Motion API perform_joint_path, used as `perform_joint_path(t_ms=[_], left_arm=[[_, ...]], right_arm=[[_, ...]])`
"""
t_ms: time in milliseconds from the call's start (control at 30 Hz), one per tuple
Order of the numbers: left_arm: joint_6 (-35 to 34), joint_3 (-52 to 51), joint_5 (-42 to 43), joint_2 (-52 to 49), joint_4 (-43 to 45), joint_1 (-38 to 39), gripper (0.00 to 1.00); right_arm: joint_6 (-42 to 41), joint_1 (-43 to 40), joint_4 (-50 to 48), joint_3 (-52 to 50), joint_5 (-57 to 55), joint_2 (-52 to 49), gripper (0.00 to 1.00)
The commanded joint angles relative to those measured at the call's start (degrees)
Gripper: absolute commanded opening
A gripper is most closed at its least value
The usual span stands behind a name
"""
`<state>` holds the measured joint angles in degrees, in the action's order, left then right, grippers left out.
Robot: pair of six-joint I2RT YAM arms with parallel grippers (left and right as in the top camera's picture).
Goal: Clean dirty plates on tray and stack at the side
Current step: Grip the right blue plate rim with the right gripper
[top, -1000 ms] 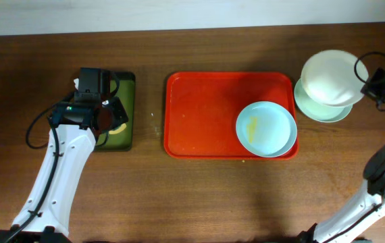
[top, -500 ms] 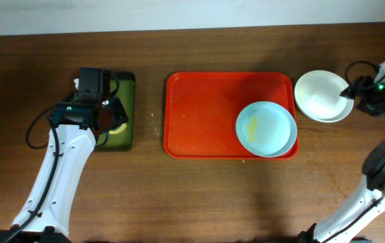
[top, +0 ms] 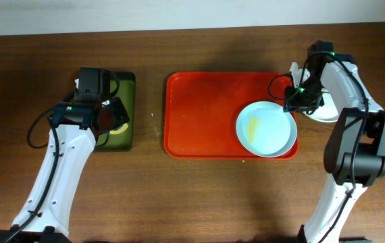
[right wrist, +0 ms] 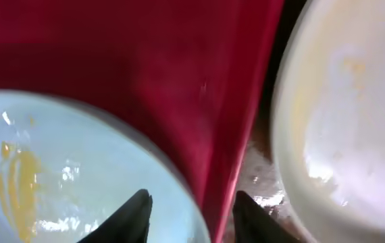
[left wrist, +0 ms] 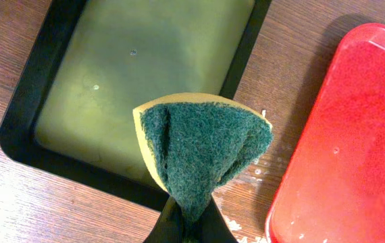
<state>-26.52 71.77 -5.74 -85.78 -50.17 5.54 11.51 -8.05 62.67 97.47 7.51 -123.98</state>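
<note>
A pale blue plate (top: pixel 267 128) with a yellow smear lies at the right end of the red tray (top: pixel 206 115). A white plate (top: pixel 327 112) sits on the table just right of the tray, mostly hidden by my right arm. My right gripper (top: pixel 292 100) is open and empty; in the right wrist view (right wrist: pixel 192 202) its fingers straddle the blue plate's (right wrist: pixel 64 162) far rim and the tray's (right wrist: pixel 145 54) right rim, with the white plate (right wrist: pixel 348 121) beside it. My left gripper (left wrist: pixel 192 226) is shut on a green-and-yellow sponge (left wrist: pixel 202 152).
A small dark green-black tray (top: pixel 128 81) stands left of the red tray; my left gripper (top: pixel 115 118) holds the sponge above its front right part. It shows under the sponge in the left wrist view (left wrist: pixel 30 101), with white crumbs on the wood beside the red tray (left wrist: pixel 354 148).
My right gripper set the white plate down on the pale blue plate beside the tray, let go and swung left to the tray's right rim. The left arm has not moved.
</note>
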Motion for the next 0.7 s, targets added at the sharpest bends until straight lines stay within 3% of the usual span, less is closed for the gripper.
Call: perform_joint_path(t_ms=[0,200,400,500,667], left_arm=[[0.92,-0.48,0.61,-0.13,0.11,-0.2,0.0],[0.92,-0.48,0.61,-0.13,0.17,-0.2,0.0],[0.92,-0.48,0.61,-0.13,0.22,-0.2,0.0],[0.92,-0.48,0.61,-0.13,0.24,-0.2,0.0],[0.92,-0.48,0.61,-0.13,0.37,-0.2,0.0]], right_arm=[[-1.51,1.29,3.23,-0.31,-2.21,-0.13,0.41],[-1.51,1.29,11.3,-0.44,-2.25,-0.13,0.42],[-4.42,1.29,11.26,-1.14,-8.04,-0.13,0.46],[-5.75,1.29,11.37,-1.75,-5.4,-0.13,0.36],[-6.03,1.29,8.41,-6.12,-5.14,-0.13,0.35]])
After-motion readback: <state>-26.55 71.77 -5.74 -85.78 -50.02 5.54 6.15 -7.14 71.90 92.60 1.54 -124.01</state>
